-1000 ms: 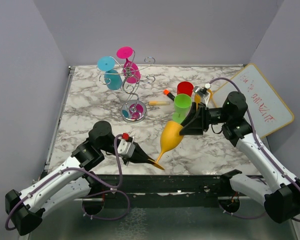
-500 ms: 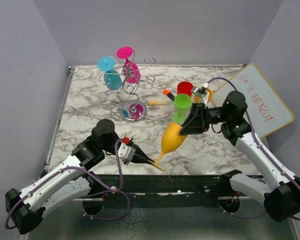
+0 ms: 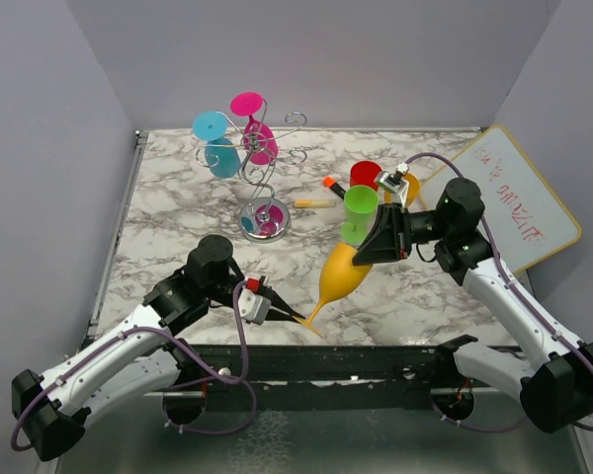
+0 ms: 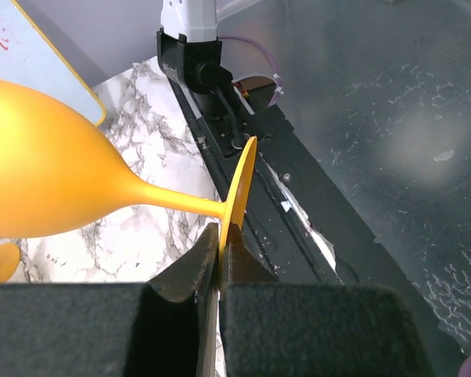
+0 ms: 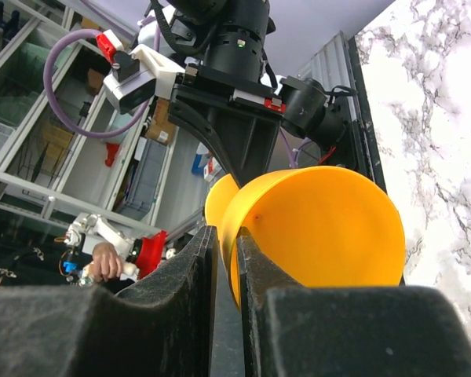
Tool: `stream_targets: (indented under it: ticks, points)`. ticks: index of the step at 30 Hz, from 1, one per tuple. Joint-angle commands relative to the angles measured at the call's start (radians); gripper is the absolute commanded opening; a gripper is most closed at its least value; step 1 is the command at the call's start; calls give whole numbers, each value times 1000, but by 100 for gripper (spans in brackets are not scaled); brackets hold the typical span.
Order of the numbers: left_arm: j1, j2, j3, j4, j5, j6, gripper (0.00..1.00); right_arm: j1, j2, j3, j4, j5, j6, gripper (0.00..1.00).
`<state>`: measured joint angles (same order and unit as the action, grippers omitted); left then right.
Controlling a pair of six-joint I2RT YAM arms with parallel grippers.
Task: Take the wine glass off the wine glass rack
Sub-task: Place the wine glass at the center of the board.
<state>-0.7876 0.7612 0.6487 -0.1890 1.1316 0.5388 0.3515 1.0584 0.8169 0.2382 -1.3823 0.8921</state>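
Note:
An orange wine glass (image 3: 338, 276) hangs tilted in the air over the table's near edge, held by my left gripper. My left gripper (image 3: 295, 318) is shut on its flat foot; in the left wrist view the foot (image 4: 240, 184) stands edge-on between the pads of that gripper (image 4: 221, 236). My right gripper (image 3: 369, 251) is closing over the bowl's rim, one finger inside and one outside (image 5: 226, 236). The chrome wine glass rack (image 3: 261, 173) stands at the back left. A cyan glass (image 3: 217, 150) and a magenta glass (image 3: 258, 136) hang upside down on it.
A green cup (image 3: 360, 207) and a red cup (image 3: 366, 175) stand mid-table by my right gripper. Two markers (image 3: 314, 202) lie near the rack's base (image 3: 265, 221). A whiteboard (image 3: 522, 197) leans at the right edge. A black rail (image 4: 290, 196) runs along the near edge.
My left arm has barely moved and still holds the glass's foot. My right gripper has closed further. The glass stays held by my left gripper.

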Motion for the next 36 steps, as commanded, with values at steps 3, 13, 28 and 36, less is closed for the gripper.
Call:
stream_targets:
  ticks: [3,13,28,36]
  points:
    - [0,-5,2,-52,-78,38,0,1,-20,22,57,-66,70,19]
    - [3,-9,-27,-57,-90,58,0,4,-20,12,-35,-51,7,29]
    - [11,1,-44,-55,-142,52,0,15,-20,33,-38,-56,6,1]
    - [17,-10,-48,-47,-135,32,28,15,-17,39,-75,-26,-28,0]
